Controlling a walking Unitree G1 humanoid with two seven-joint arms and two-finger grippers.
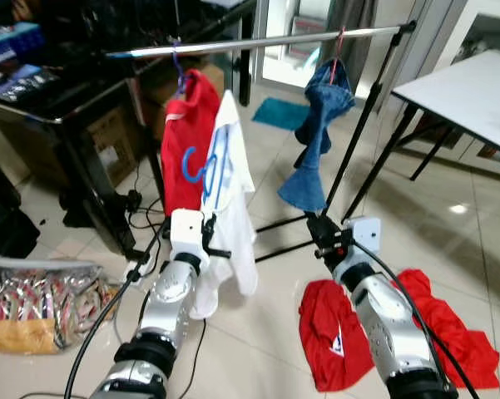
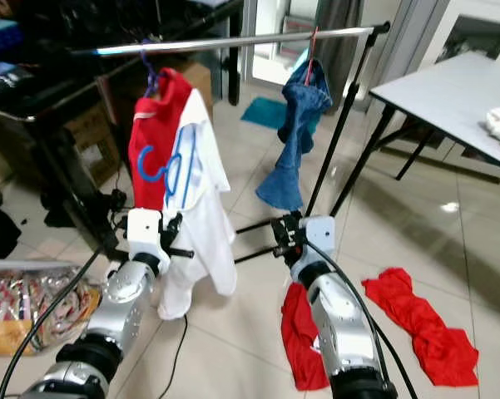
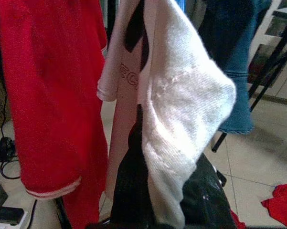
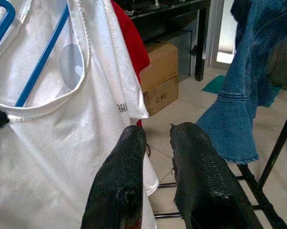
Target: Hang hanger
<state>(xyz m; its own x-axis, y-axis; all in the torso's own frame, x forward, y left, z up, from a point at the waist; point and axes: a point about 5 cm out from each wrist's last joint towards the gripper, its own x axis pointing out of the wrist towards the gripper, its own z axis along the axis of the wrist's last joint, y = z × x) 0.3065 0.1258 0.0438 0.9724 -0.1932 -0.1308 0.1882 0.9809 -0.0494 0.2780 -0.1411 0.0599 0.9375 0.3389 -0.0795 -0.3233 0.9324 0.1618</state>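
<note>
A white T-shirt (image 1: 235,208) sits on a blue hanger (image 1: 201,170) that is tilted on end, with its hook pointing sideways across the red shirt (image 1: 187,133). The top of the white shirt is just below the silver rail (image 1: 266,40) and is not hooked on it. My left gripper (image 1: 210,235) is shut on the white fabric low down; cloth (image 3: 181,109) wraps its black fingers (image 3: 131,181). The red shirt hangs from the rail on a purple hanger (image 1: 180,71). To the right and below the rail, my right gripper (image 4: 157,131) is open with nothing in it.
Blue jeans (image 1: 320,133) hang near the rail's right end. Red garments (image 1: 333,332) lie on the tiles by the rack's black base bars (image 1: 283,223). A dark desk (image 1: 58,104) and cardboard boxes stand left, a grey table (image 1: 466,91) right, and a plastic bag (image 1: 33,307) near left.
</note>
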